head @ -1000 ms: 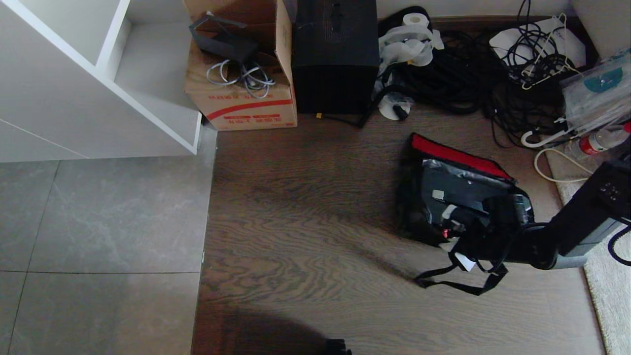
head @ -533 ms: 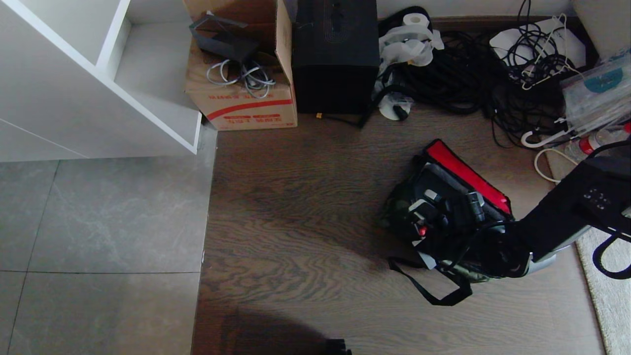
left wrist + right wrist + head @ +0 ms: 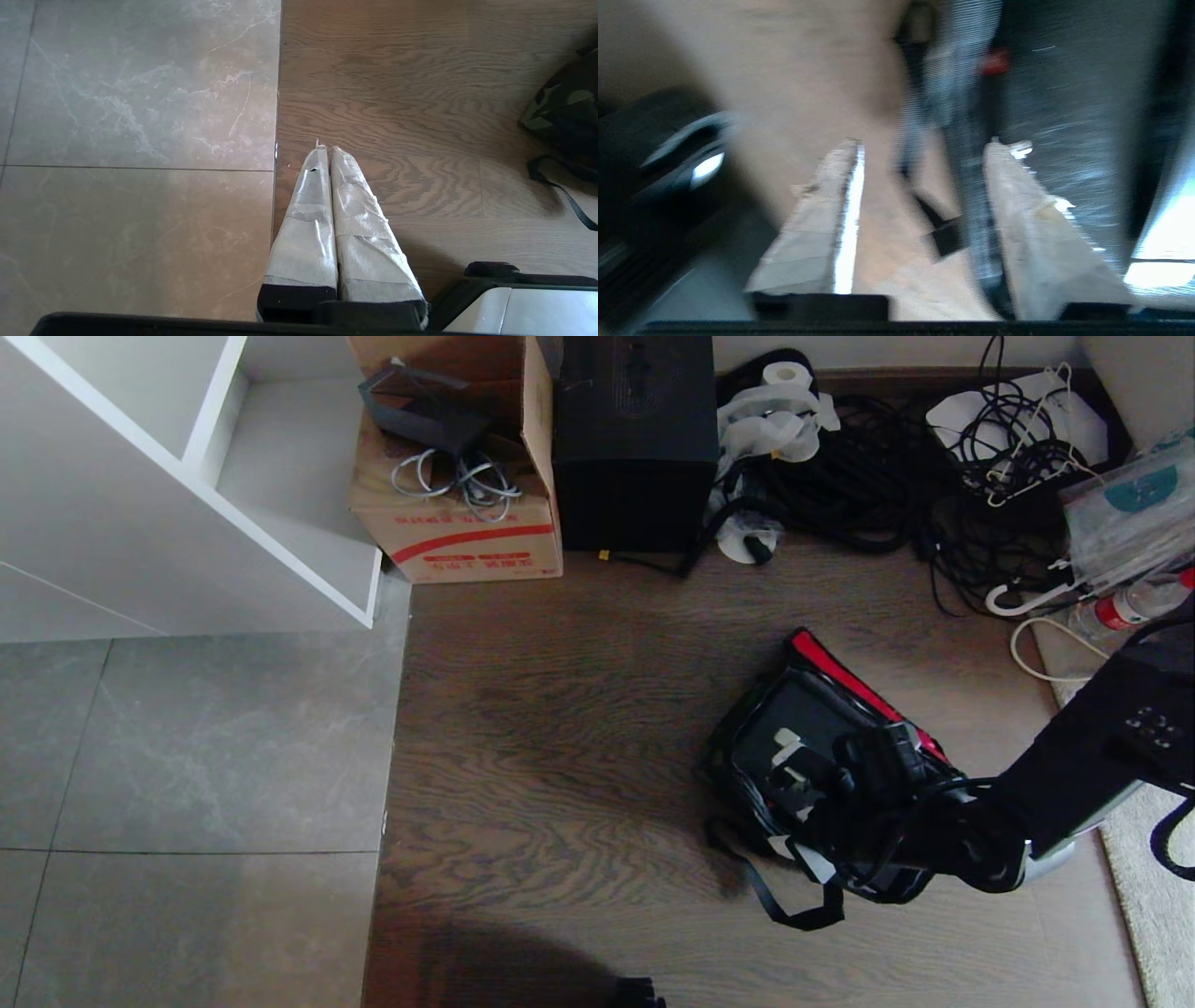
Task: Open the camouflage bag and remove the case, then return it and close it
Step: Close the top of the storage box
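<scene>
Camouflage bag (image 3: 822, 793) on wood floor, in front of black upright box (image 3: 635, 439), now slid and turned leftward. Case (image 3: 794, 737) inside, red lid lining showing. Right gripper (image 3: 922, 144) at bag, jaws just parted, holding nothing: case likely released. Left gripper (image 3: 325, 151) pressed together, idle.

Wood floor (image 3: 579, 728) under camouflage bag (image 3: 747, 775)

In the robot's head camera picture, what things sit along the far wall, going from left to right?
White shelf unit → red-striped cardboard box → tall black box → roll of white paper → tangle of black cables → clear plastic bag.
</scene>
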You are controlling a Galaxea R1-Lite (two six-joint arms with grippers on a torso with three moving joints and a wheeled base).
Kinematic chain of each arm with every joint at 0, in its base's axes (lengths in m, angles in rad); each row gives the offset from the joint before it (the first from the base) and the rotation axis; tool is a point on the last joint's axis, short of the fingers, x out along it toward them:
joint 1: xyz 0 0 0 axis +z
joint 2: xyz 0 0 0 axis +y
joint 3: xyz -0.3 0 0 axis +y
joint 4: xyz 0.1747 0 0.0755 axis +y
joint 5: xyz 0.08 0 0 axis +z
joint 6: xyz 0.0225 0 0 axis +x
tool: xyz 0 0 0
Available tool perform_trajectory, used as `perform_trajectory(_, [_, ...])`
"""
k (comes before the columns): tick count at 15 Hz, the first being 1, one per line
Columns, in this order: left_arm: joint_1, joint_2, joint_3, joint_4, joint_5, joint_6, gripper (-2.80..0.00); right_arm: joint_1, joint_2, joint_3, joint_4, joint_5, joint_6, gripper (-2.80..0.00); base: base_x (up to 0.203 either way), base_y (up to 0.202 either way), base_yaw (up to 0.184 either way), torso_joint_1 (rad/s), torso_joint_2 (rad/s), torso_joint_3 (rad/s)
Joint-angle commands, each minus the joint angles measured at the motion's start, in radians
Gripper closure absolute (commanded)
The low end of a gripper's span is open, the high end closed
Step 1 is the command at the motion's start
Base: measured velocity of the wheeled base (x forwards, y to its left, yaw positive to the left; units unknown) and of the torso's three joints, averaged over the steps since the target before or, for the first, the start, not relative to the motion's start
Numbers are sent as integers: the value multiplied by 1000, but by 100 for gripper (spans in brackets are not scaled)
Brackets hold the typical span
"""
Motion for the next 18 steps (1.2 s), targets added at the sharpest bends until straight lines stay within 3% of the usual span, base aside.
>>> perform_trajectory(1, [0,0,9,-1,0,0,0,-1,-98,63,6,90,-8,-280,0,0,0,0,0,0])
perform_trajectory(5, [0,0,9,-1,0,0,0,-77,-319,104,118,127,-4,-280,0,0,0,0,0,0])
perform_trajectory(9, [0,0,9,-1,0,0,0,-281,-527,212,178,164,3,-280,0,0,0,0,0,0])
perform_trajectory(14, [0,0,9,-1,0,0,0,-482,-744,244,364,199,32,-280,0,0,0,0,0,0])
perform_trajectory(18, [0,0,9,-1,0,0,0,-539,-926,240,557,215,88,-280,0,0,0,0,0,0])
